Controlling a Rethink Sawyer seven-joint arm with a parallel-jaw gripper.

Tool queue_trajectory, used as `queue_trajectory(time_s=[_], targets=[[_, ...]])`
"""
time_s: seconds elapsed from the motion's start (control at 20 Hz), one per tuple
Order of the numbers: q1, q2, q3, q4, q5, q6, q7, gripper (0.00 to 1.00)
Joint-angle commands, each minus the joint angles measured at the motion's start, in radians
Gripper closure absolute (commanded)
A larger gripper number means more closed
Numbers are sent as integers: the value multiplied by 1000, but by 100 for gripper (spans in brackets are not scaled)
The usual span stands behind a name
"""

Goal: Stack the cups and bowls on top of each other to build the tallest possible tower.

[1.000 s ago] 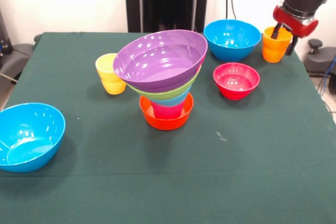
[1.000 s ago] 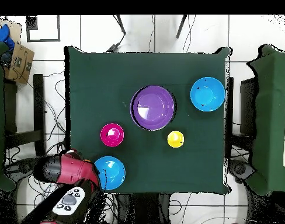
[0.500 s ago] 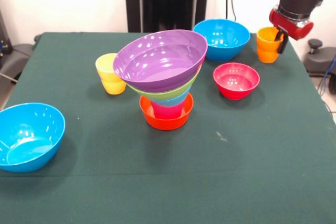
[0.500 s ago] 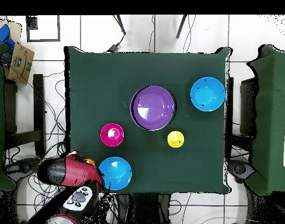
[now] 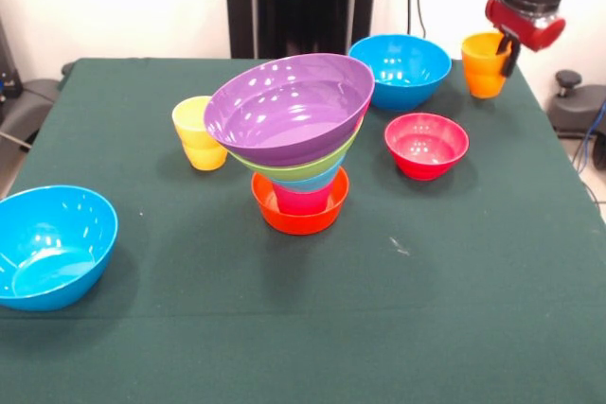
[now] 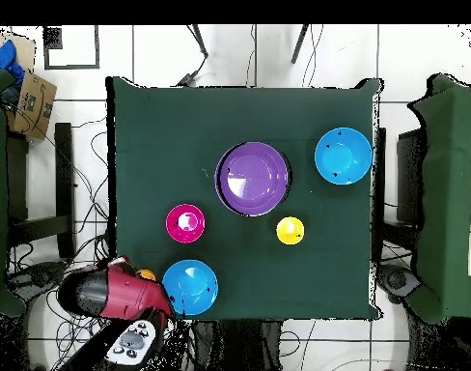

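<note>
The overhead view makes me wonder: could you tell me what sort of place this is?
Probably a robotics lab: a green-covered table on a tiled floor strewn with cables, and a cardboard box beside it.

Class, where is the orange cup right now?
In the front view the orange cup is at the upper right, held by the gripper, just right of a blue bowl and behind the red bowl.

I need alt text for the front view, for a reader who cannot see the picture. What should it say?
A red robot gripper holds an orange cup near the far right corner of a green table. At the centre stands a tilted tower: an orange bowl as base, a purple bowl on top. Around it sit a yellow cup, a red bowl and two blue bowls.
</note>
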Motion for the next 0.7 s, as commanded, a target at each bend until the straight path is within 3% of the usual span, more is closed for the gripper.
queue_trajectory(time_s=[0.05, 0.2, 0.45, 0.5, 0.7], targets=[[-6, -147, 5, 40, -81, 206, 68, 100], [-29, -221, -6, 21, -113, 296, 56, 100], [-25, -301, -80, -96, -187, 507, 84, 100], [-23, -312, -123, -151, -232, 567, 71, 100], [-61, -314, -166, -258, -318, 582, -12, 100]])
